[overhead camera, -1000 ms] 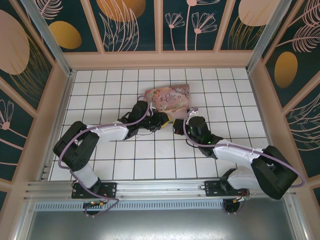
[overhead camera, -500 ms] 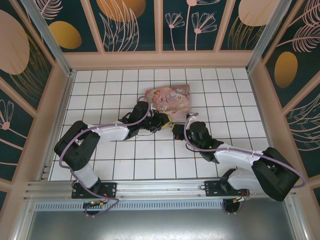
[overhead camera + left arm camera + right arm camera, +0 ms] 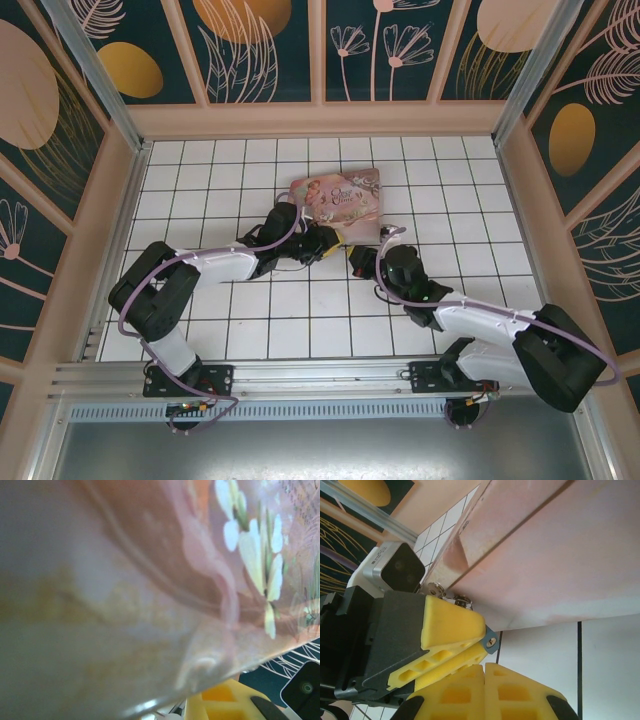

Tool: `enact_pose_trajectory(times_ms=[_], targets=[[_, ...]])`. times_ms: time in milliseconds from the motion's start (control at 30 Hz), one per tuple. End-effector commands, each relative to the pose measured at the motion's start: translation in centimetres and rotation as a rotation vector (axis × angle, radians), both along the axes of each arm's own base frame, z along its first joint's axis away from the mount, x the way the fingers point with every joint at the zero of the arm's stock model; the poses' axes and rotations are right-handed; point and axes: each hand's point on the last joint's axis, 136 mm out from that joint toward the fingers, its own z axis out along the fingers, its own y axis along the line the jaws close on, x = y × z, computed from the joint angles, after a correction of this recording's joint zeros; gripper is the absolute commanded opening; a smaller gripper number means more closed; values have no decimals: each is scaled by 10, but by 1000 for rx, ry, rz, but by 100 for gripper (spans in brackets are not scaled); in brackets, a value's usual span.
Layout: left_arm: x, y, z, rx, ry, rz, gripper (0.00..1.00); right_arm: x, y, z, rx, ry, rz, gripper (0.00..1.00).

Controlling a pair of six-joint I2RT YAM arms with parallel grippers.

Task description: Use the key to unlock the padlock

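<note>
Both arms are held above the white tiled table (image 3: 300, 320), at the near edge of the pink tin (image 3: 345, 195). The left gripper (image 3: 330, 242) is tucked against the tin's near corner with its jaws narrow. In the right wrist view its yellow fingers pinch a small bluish-grey metal piece, which I take to be the padlock (image 3: 491, 641). It sits just below the tin's edge, near the little silver fittings (image 3: 462, 600).

The right gripper (image 3: 484, 672) sits just beside it, fingers pressed flat together. Whether the key is nipped between them I cannot tell.

As for progress, I judge the holding part done: the padlock is steadied and the second arm is in close. The real work is all left: get the key into the keyway, turn it, and free the shackle. I can't make out the shackle, so I won't call it open or closed.

Only one corner of the padlock pokes out past the left fingertips, pointing toward the right gripper. Its long axis seems to run in line with those fingers, outward from the tin's edge, though too little shows to be sure. I can't tell which way the keyway faces.
</note>
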Motion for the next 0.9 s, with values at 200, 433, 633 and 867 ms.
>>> enact_pose_trajectory(times_ms=[200, 433, 633, 867], targets=[[5, -11, 21, -62, -14, 0, 0, 8, -9, 13, 44, -34, -84, 0], [6, -13, 10, -61, 22, 8, 0, 11, -19, 6, 70, -27, -145, 0], [6, -14, 10, -78, 36, 16, 0, 11, -17, 2, 92, -15, -150, 0], [9, -14, 6, -58, 32, 19, 0, 10, -12, -1, 93, -4, -136, 0]])
